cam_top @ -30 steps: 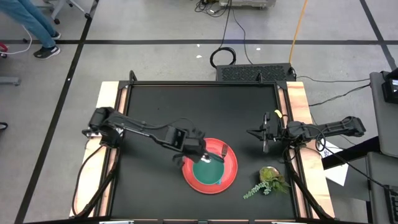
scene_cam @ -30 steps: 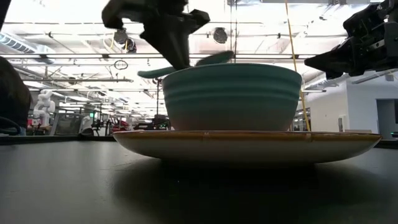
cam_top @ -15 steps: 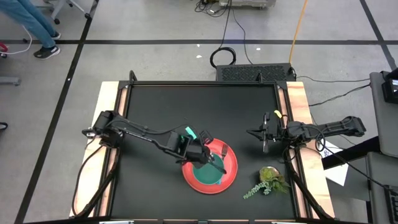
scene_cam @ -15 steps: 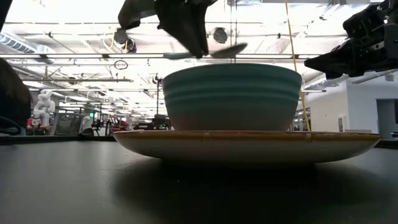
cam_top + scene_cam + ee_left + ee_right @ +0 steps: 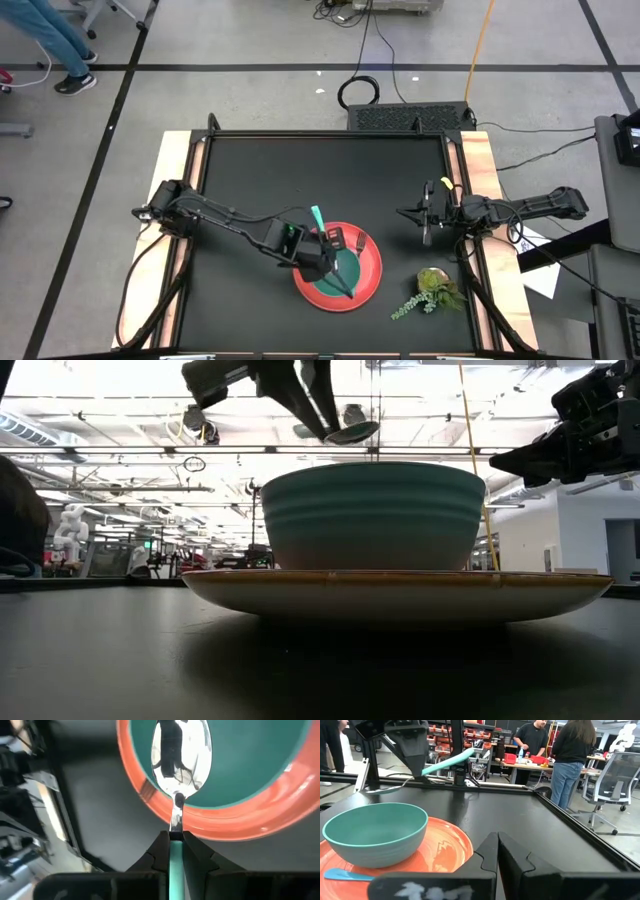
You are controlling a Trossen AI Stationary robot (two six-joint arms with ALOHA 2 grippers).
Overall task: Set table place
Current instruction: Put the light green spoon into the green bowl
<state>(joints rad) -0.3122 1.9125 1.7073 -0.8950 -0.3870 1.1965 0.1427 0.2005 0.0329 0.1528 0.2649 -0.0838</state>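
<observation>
The red plate (image 5: 370, 270) lies on the black table (image 5: 250, 180) near its near edge, and the green bowl (image 5: 335, 280) stands on it. My left gripper (image 5: 328, 260) hangs over the bowl, shut on a spoon with a teal handle (image 5: 316, 213) and a metal bowl end (image 5: 181, 755). The spoon also shows in the low view (image 5: 350, 432) and the right wrist view (image 5: 445, 764). A second light-blue-handled utensil (image 5: 345, 874) lies on the plate's rim. My right gripper (image 5: 427, 223) is shut and empty, above the table's right side. My left gripper pinches the spoon's teal handle (image 5: 175, 852) between its two fingers, close to where the handle meets the metal neck. The fingers come from above, slanting down. The spoon is lifted clear, its metal end (image 5: 350, 432) above the green bowl and its handle end sticking up behind the fingers.
A small potted green sprig (image 5: 432, 288) lies at the table's near right corner. Light wood strips (image 5: 172, 200) run along both sides. People stand at benches beyond the table (image 5: 567, 755). Open tabletop lies at the far half.
My left gripper has gone toward the near edge over the green bowl and turned, still shut on the spoon. The spoon has swung about: its metal end now points toward the near edge over the bowl, and it has risen a little above the bowl's rim.
</observation>
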